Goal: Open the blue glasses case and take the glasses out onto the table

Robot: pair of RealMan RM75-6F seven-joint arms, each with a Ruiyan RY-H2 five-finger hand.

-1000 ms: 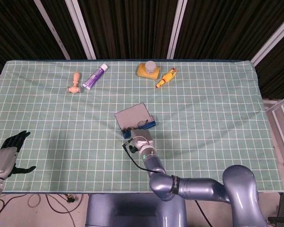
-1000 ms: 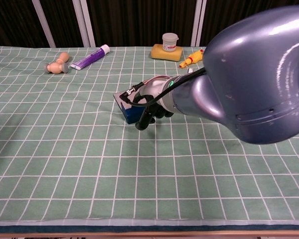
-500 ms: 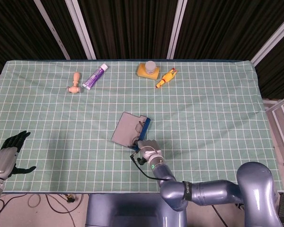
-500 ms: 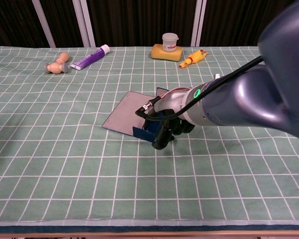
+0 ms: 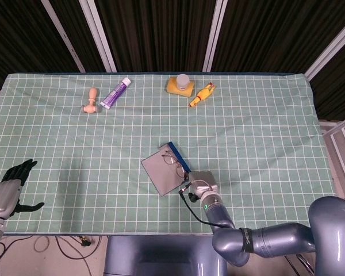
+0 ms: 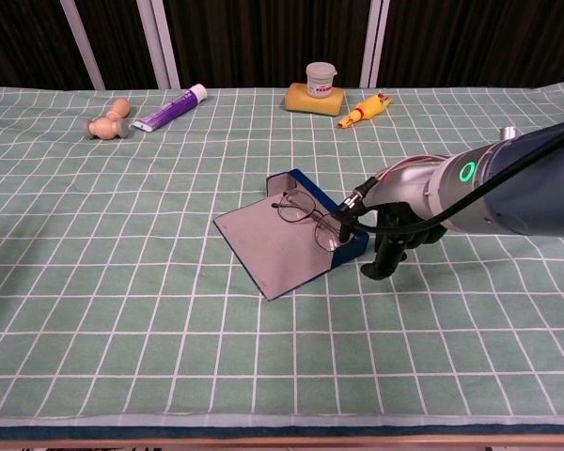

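The blue glasses case [image 6: 350, 246] lies open in the middle of the table, its grey lid [image 6: 274, 244] flat on the cloth. It also shows in the head view as the case [image 5: 177, 155] with its lid [image 5: 164, 173]. Thin-rimmed glasses [image 6: 305, 210] rest inside the tray, and the glasses [image 5: 171, 156] are visible from above too. My right hand [image 6: 395, 237] sits at the case's right end, dark fingers [image 6: 381, 258] curled down against it, holding that end. The right hand [image 5: 201, 187] is just near-right of the case. My left hand [image 5: 8, 192] hovers at the near-left table edge, fingers spread, empty.
Along the far side lie a wooden peg figure [image 5: 90, 102], a purple tube [image 5: 115, 94], a yellow sponge with a white cup [image 5: 180, 84] and a rubber chicken [image 5: 202, 94]. A green checked cloth [image 5: 264, 132] covers the table.
The lid has stayed open. My right hand moved right and toward me, and the case slid and turned with it, leaving the glasses exposed. The left hand stayed still.
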